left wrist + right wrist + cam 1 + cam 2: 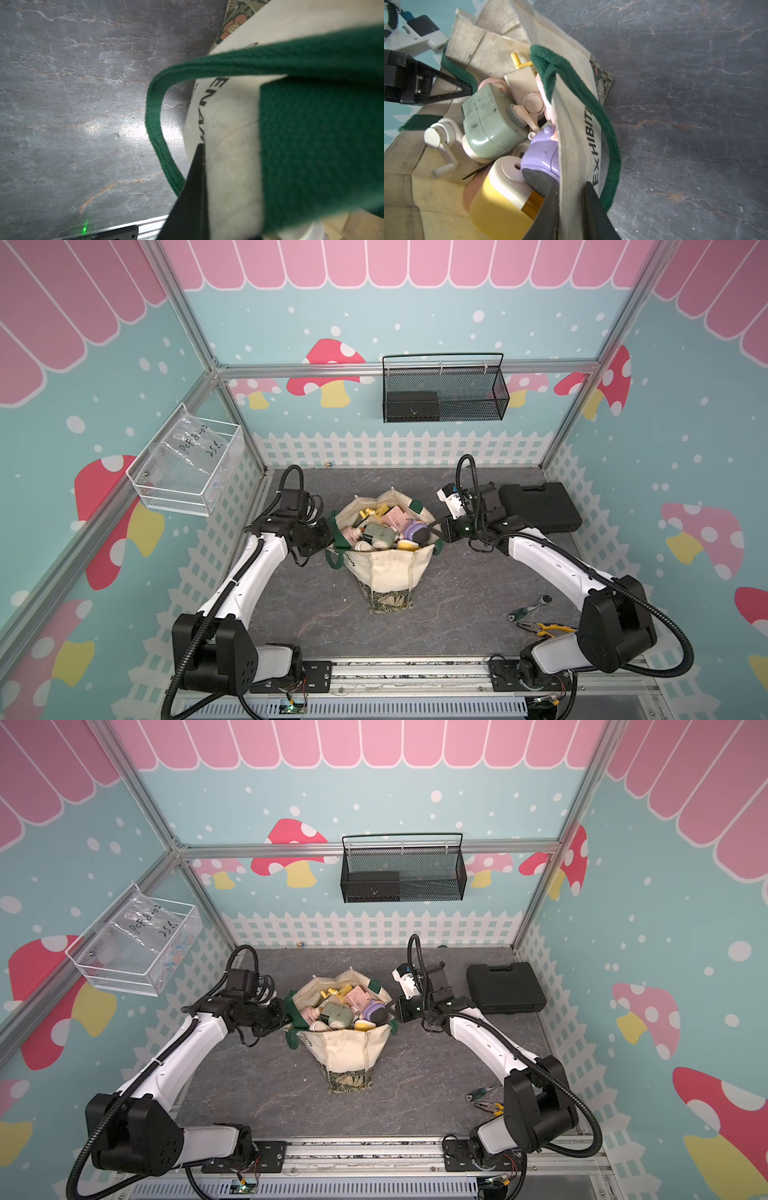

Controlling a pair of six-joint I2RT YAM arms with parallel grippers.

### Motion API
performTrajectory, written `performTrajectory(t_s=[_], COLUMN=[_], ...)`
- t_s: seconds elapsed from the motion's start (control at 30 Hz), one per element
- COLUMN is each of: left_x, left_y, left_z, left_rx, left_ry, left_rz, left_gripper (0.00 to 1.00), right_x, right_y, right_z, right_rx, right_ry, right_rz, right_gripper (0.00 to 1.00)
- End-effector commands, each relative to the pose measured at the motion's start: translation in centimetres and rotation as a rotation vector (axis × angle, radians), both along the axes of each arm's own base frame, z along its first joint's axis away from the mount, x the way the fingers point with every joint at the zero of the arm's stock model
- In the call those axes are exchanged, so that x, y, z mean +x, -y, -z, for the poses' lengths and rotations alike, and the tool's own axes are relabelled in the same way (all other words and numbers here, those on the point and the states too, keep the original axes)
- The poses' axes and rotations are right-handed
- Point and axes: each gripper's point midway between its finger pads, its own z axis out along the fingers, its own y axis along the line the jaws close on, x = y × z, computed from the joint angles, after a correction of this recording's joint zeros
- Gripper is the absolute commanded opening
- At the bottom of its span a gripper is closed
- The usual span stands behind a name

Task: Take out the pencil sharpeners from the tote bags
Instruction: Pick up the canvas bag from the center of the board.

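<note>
Hanging on the left wall, a white wire basket (187, 475) holds a clear plastic bag with handwriting on it. Below it the left arm reaches inward over the grey stone-patterned table (307, 610). The left gripper (331, 531) is clamped tight on the left rim of the tote bag (388, 572), right by a dark green strap. The right wrist view shows its pointed black fingers (452, 90) pinched together on that rim. In the left wrist view a green handle loop (153, 116) hangs beside the cream canvas and its black lettering.

The tote bag stands in the middle of the table on its leafy patterned base, its mouth spread wide between the two arms. The pencil sharpeners (384, 526) are piled inside it, up to the brim. A pale green sharpener (380, 536) lies on top at the centre and a pink sharpener (395, 515) sits behind it. A purple sharpener (413, 529) is toward the right rim and a yellow sharpener (409, 546) is at the near right edge.

The right gripper (438, 531) is closing on the bag's right rim. One finger is inside, just beside the purple sharpener, and the other is outside, with only the canvas wall between them. On the back wall above hangs a black mesh basket (444, 393).

Further right, a flat black case (536, 506) lies near the back right corner. Toward the front, a small ratchet tool (530, 608) and yellow-handled pliers (544, 629) lie beside the right arm.
</note>
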Motion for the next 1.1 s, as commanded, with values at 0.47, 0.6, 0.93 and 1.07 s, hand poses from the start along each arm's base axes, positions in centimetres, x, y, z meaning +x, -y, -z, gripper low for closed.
performTrajectory(t_s=[0.47,0.6,0.93,1.07], left_x=[6.1,5.8,7.6,8.7], left_y=[-3.0,-1.2,-1.4,-2.2], left_z=[-12.2,-13.1,-12.1,-10.9], left_rx=[-0.124,-0.207,-0.185,-0.143], left_ry=[0.305,0.345,0.335,0.314], left_rz=[0.041,0.129,0.162,0.147], left_gripper=[0.00,0.00,0.00,0.00], right_x=[-7.1,-6.7,-6.5,-6.1], right_y=[-14.4,-13.2,-11.1,-12.2], right_z=[1.3,0.6,-4.5,-6.9], right_rx=[0.071,0.009,-0.025,-0.004], right_ry=[-0.008,0.093,0.346,0.481], right_rz=[-0.327,-0.325,-0.346,-0.408], right_gripper=[0.15,0.36,0.51,0.59])
